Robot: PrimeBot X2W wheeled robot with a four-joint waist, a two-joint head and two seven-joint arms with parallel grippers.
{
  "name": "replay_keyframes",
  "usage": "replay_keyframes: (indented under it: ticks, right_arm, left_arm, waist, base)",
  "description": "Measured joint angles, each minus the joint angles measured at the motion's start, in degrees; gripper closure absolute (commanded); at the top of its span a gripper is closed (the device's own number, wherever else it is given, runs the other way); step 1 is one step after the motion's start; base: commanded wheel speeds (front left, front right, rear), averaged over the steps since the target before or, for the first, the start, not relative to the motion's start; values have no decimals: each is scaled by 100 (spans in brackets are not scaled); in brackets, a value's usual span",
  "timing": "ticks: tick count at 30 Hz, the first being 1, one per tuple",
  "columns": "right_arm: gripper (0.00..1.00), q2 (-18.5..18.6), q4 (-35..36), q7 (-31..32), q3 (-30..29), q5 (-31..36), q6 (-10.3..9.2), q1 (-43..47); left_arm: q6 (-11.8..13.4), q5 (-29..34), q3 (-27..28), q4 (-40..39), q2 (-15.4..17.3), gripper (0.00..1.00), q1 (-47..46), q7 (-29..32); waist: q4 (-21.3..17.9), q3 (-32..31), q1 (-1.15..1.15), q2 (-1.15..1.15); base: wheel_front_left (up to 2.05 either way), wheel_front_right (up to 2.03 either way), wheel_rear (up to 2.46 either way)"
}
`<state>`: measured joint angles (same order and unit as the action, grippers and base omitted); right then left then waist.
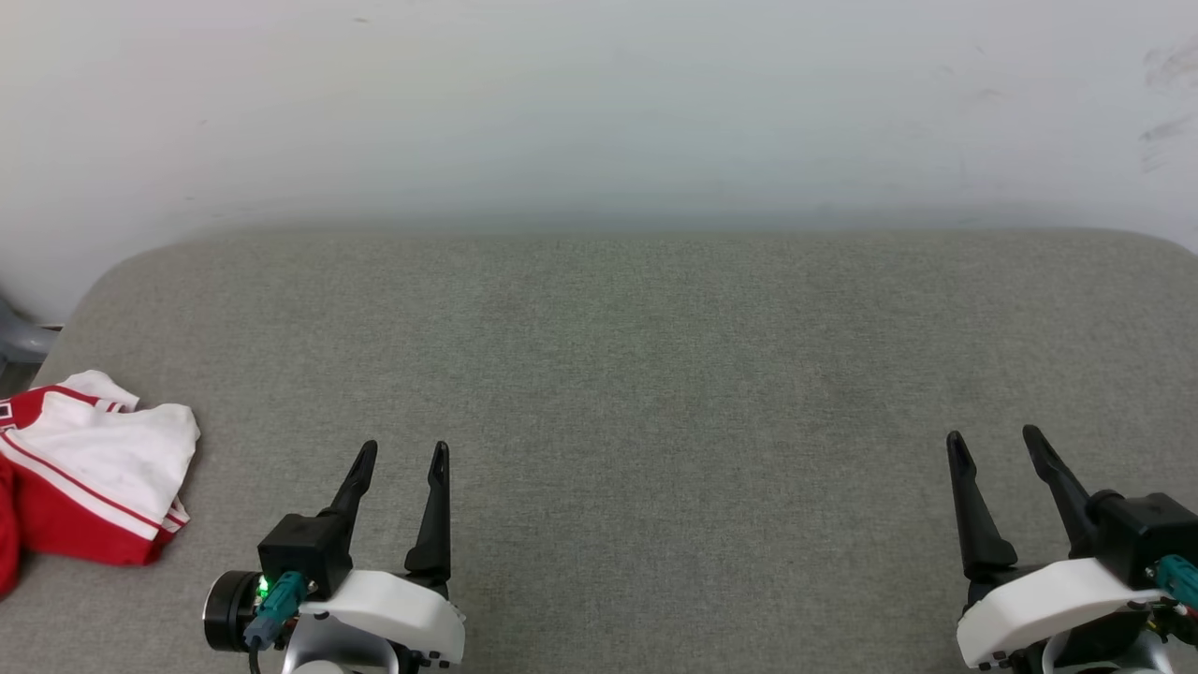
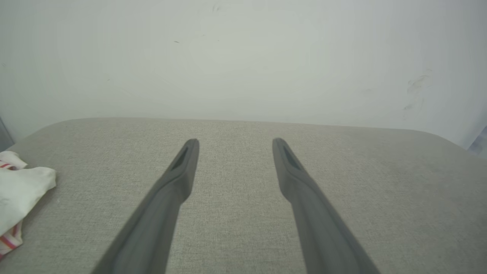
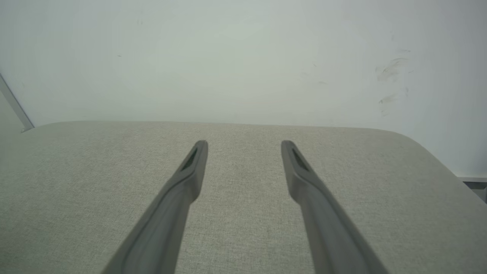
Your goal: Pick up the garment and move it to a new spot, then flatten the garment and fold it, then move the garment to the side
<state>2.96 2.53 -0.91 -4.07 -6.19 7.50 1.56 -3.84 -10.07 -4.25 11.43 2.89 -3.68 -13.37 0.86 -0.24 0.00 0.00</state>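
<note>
At head view's left edge, garment shows red.

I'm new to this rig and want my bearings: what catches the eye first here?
The red and white garment, crumpled at the left edge of the grey fabric surface, stands out first. Next come the left gripper and the right gripper at the near edge, jaws open, holding nothing.
</note>
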Motion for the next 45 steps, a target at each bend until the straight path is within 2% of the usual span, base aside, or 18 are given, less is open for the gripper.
replay_keyframes:
  ticks: [12, 35, 45]
  right_arm:
    - [0, -1, 223, -36, 66, 363, 0, 85]
    - [0, -4, 278, -155, 376, 427, 1, 43]
    - [0, -4, 229, -220, 448, 371, 1, -28]
  left_arm:
    - [-54, 238, 31, 109, 0, 0, -83, -126]
    - [-69, 285, 460, 190, 1, 0, -131, -170]
    - [-103, 327, 608, 237, 1, 0, -136, -170]
  waist:
    - [372, 2, 0, 0]
    - [1987, 18, 0, 0]
    - [2491, 80, 0, 0]
  base:
    - [0, 0, 0]
    - [0, 0, 0]
    - [0, 0, 0]
